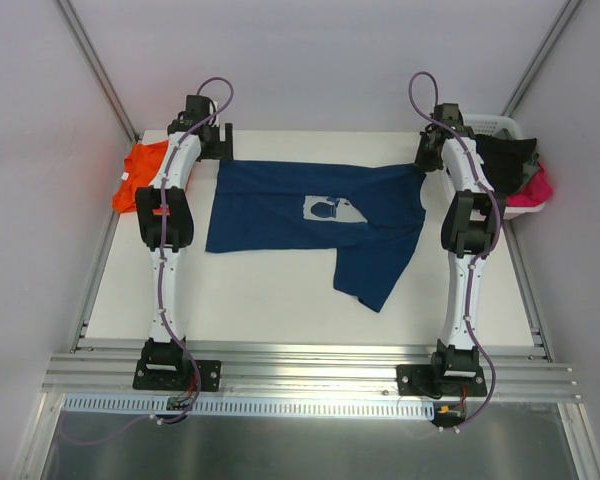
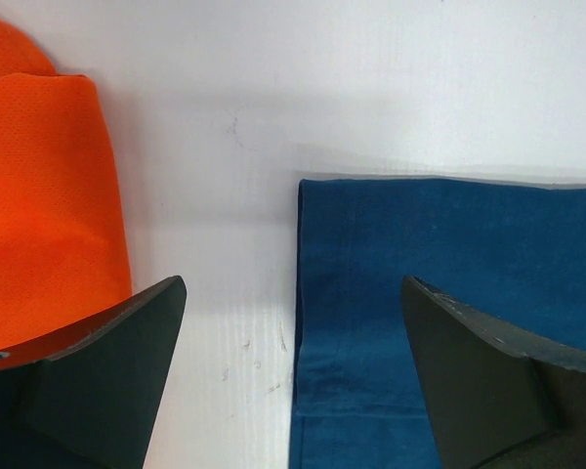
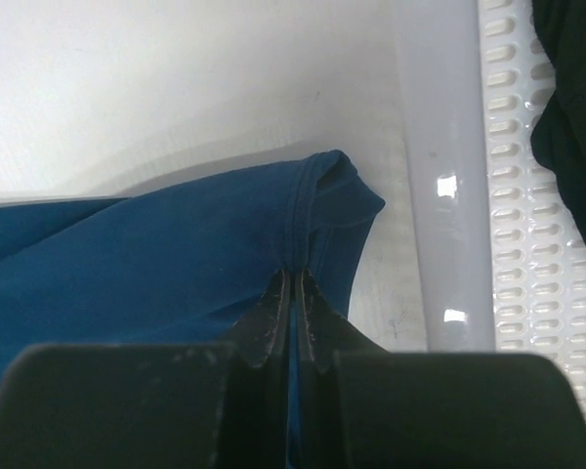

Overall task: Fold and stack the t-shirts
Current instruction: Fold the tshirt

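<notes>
Navy t-shirt (image 1: 310, 215) lies spread on the white surface (image 1: 280, 310), one corner pinched in the right gripper (image 3: 295, 278) beside the basket (image 3: 449, 147). The left gripper (image 2: 293, 283) gapes wide, empty, between it and the orange t-shirt (image 1: 138, 175).

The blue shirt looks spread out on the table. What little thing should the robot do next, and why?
Probably open the right gripper and let go. It is pinched shut on the navy t-shirt's corner beside the white basket, while the left gripper hangs open over the opposite edge, holding nothing. The shirt lies mostly flat, ready for folding.
</notes>
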